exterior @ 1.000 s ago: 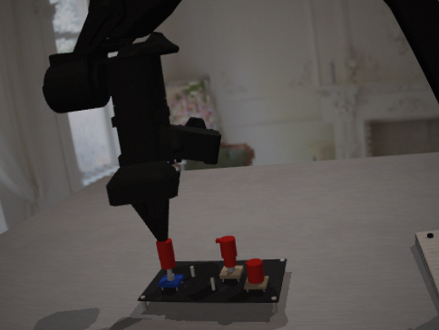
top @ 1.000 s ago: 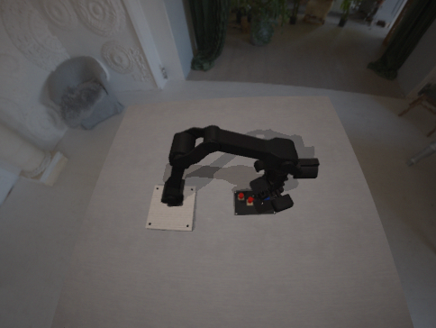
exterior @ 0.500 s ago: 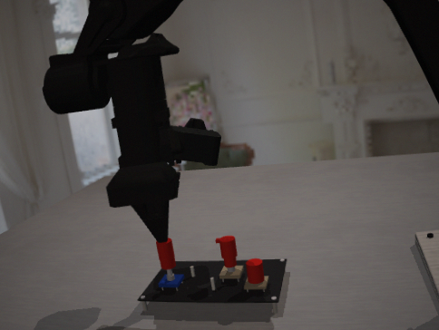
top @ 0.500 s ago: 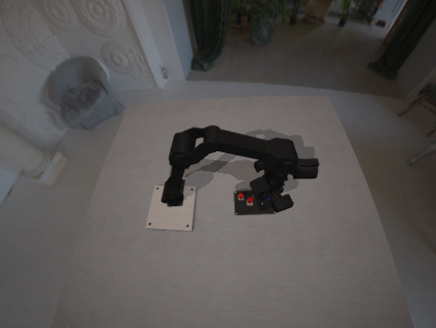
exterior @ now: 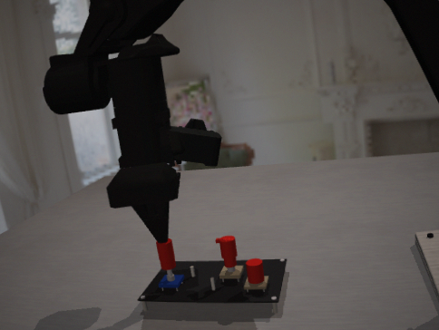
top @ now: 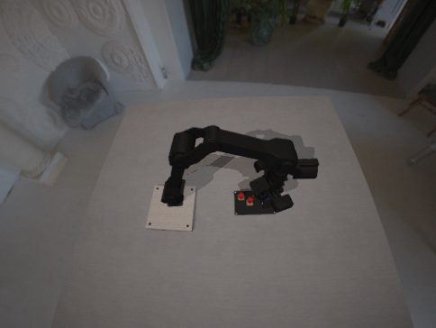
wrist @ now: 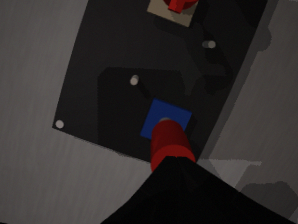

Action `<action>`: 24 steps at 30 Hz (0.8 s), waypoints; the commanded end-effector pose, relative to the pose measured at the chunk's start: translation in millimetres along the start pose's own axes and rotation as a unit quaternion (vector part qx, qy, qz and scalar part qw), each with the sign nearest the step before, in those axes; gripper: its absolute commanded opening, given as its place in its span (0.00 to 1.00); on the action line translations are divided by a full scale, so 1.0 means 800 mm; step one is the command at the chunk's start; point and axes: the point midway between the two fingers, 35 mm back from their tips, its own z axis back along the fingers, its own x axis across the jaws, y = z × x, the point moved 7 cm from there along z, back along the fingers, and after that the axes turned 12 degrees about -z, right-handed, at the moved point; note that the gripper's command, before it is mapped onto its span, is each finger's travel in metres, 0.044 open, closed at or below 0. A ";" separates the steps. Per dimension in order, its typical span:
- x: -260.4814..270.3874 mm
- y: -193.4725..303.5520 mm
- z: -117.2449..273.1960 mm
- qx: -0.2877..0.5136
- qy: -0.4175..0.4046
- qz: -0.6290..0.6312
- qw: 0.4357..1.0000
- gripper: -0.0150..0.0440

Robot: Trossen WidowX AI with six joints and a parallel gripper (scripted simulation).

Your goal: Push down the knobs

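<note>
Going by the ext. view, the circuit board [top: 243, 210] [exterior: 204, 295] [wrist: 80, 85] is standing on short legs on the table [top: 216, 270] [exterior: 345, 199] [wrist: 30, 185]. At its L end, the blue pot. [top: 267, 198] [exterior: 170, 282] [wrist: 159, 112] is carrying a plain red knob [exterior: 166, 255] [wrist: 170, 140] high on its shaft, w/ pale shaft showing below & the knob leaning slightly L. The gripper [top: 265, 196] [exterior: 162, 240] [wrist: 174, 167] is pointing down over it, fingers pressing together w/ nothing between; the tips are touching the knob's top.

Toward the R & far side, the pointer knob [top: 249, 200] [exterior: 229, 251] [wrist: 176, 6] is sitting raised on a tan pot. [exterior: 231, 273] [wrist: 162, 12], a bit of shaft showing. Near R, the third red knob [top: 240, 195] [exterior: 255, 271] is resting right down on its own tan base [exterior: 256, 285]. So 2 knobs are standing proud, 1 is seated. Two pale pins [exterior: 192, 271] [wrist: 134, 80] are standing upright btwn the blue pot. & the tan ones. The pale base plate [top: 158, 218] [exterior: 433, 251] is lying well apart, off to the R.
</note>
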 end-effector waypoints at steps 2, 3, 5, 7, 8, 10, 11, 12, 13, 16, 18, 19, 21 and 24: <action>0.000 0.000 -0.003 -0.001 -0.002 -0.001 1.000 0.25; 0.000 0.000 -0.003 -0.001 -0.002 -0.001 1.000 0.25; 0.000 0.000 -0.003 -0.001 -0.002 -0.001 1.000 0.25; 0.000 0.000 -0.004 -0.001 -0.002 -0.001 1.000 0.25; 0.000 0.000 -0.005 -0.001 -0.002 -0.001 1.000 0.25; 0.000 0.000 -0.007 -0.001 -0.002 -0.001 1.000 0.25; 0.000 0.000 -0.008 -0.001 -0.002 -0.001 1.000 0.25; 0.000 0.000 -0.008 -0.001 -0.002 -0.001 1.000 0.25; 0.000 0.000 -0.008 -0.001 -0.002 -0.001 1.000 0.25; 0.000 0.000 -0.008 -0.001 -0.002 -0.001 1.000 0.25; 0.000 0.000 -0.008 -0.001 -0.002 -0.001 1.000 0.25; 0.000 0.000 -0.008 -0.001 -0.002 -0.001 1.000 0.25; 0.000 0.000 -0.008 -0.001 -0.002 -0.001 1.000 0.25; 0.000 0.000 -0.010 -0.001 -0.002 -0.001 1.000 0.25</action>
